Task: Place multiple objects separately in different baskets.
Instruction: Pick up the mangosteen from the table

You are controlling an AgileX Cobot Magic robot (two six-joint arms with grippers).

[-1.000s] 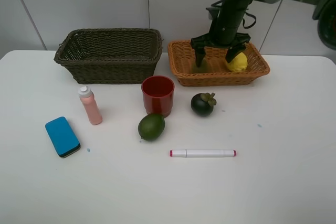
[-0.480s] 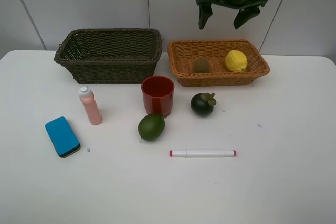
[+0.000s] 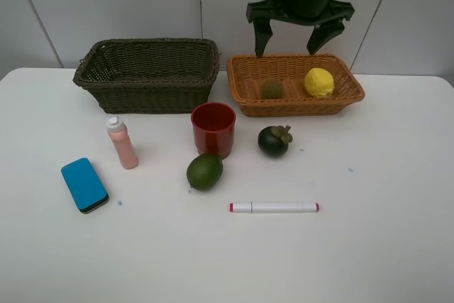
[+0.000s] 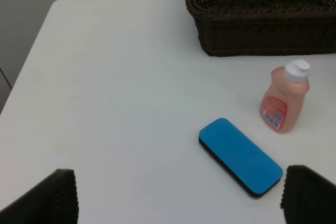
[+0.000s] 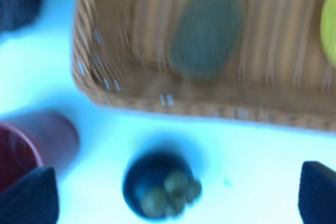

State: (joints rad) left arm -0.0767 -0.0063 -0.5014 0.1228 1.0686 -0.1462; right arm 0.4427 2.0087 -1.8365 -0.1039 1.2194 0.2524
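Tabletop seen from the high camera, left to right. The left gripper, seen only in its wrist view, stands with jaws spread and nothing between them, above the table near the blue eraser. The eraser lies flat at far left. Behind it stands the dark olive-brown basket; the pink white-capped bottle is upright just in front of that basket. At centre, the red cup is upright, with the green round fruit just in front of it. The white marker lies nearer the front edge. The dark mangosteen sits right of the cup. The light orange basket holds the brown kiwi and yellow lemon, apart. The right gripper hangs above this basket, released, gripping nothing.
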